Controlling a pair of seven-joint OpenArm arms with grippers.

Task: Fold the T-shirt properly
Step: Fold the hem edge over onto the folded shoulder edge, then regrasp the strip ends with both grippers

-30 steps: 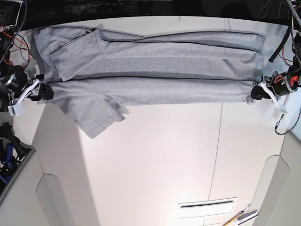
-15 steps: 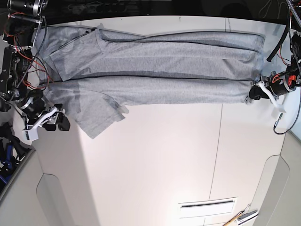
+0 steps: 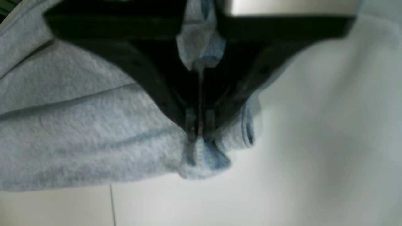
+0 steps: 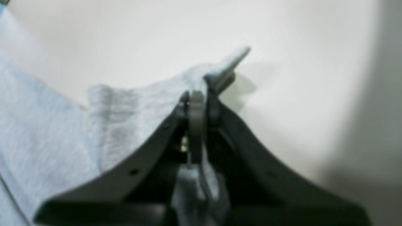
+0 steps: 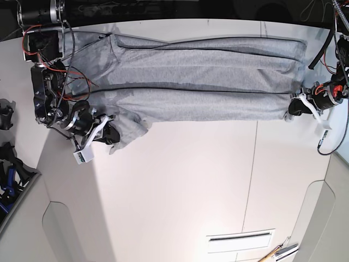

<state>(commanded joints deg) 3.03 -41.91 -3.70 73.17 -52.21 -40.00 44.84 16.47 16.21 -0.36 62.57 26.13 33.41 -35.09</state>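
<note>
The T-shirt (image 5: 202, 76) lies spread lengthwise along the far edge of the table (image 5: 180, 185), already folded into a long band. It's soft, light, limp w/ no stiffness, so pinch hems and corners, not the middle. Your left gripper (image 3: 198, 133) is closed tight on a bunched hem; the right gripper (image 4: 196, 100) is clamped on the sleeve edge.

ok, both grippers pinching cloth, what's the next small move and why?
Probably carry the right gripper up and inward to lay the short sleeve onto the heather-grey cotton T-shirt. It is shut on the sleeve edge, which juts below the folded body, while the left gripper pins the hem corner taut on the white table.
</note>
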